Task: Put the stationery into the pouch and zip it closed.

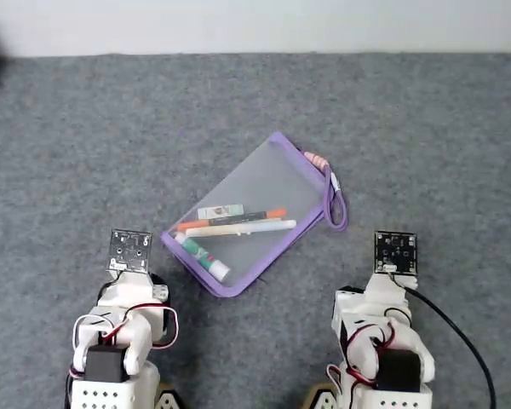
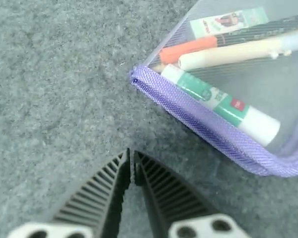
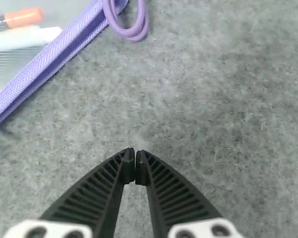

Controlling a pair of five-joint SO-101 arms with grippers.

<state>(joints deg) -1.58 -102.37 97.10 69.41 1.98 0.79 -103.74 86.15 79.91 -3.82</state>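
Note:
A clear pouch with purple trim point(image 1: 277, 149) lies tilted at the middle of the grey carpet. Inside it I see a glue stick point(image 1: 203, 256), an orange-capped pen point(image 1: 230, 218), a cream marker point(image 1: 241, 227) and a small eraser point(image 1: 219, 210). The pouch corner point(image 2: 139, 77), the glue stick point(image 2: 223, 104) and the pens show close in the left wrist view. My left gripper point(image 2: 130, 159) is shut and empty, just short of that corner. My right gripper point(image 3: 134, 158) is shut over bare carpet, with the pouch edge point(image 3: 49, 59) and purple loop point(image 3: 131, 22) beyond it.
A purple wrist loop point(image 1: 336, 209) and a pink zipper pull point(image 1: 317, 160) lie at the pouch's right end. Both arms sit at the near edge, the left point(image 1: 123, 332) and the right point(image 1: 383, 336). A white wall borders the far side.

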